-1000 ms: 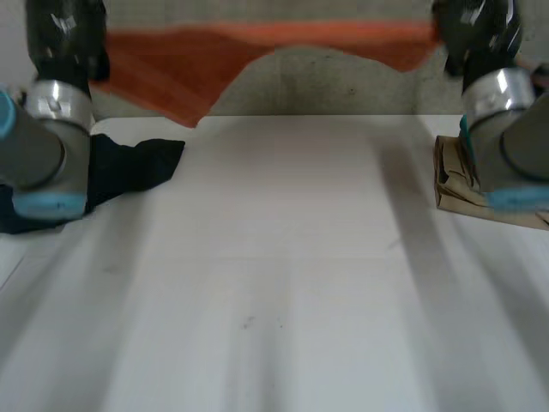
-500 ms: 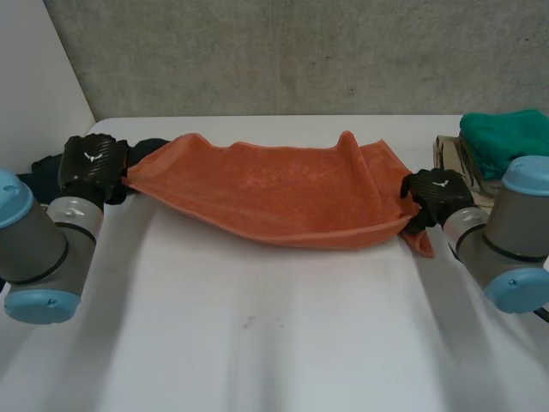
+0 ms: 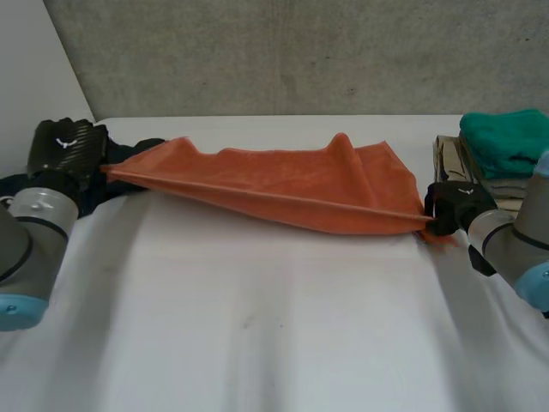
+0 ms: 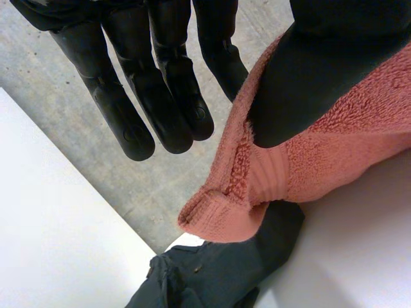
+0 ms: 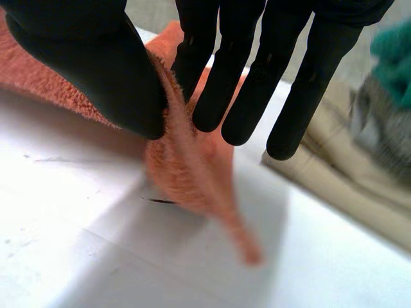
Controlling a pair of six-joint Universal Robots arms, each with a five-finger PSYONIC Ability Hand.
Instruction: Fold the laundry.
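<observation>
The orange terry towel [image 3: 300, 193] is stretched across mid-frame, long axis left to right, sagging onto the white worktop [image 3: 257, 326]. The left hand [image 3: 64, 150] pinches its left corner between thumb and fingers. The right hand [image 3: 455, 206] likewise pinches the right corner, lower in frame.

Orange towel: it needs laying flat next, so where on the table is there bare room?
The wide near half of the white table, in front of the orange towel and between the arms, is bare. Crowded: the dark garment by the left hand, and the folded stack topped by a teal towel by the right hand.
</observation>
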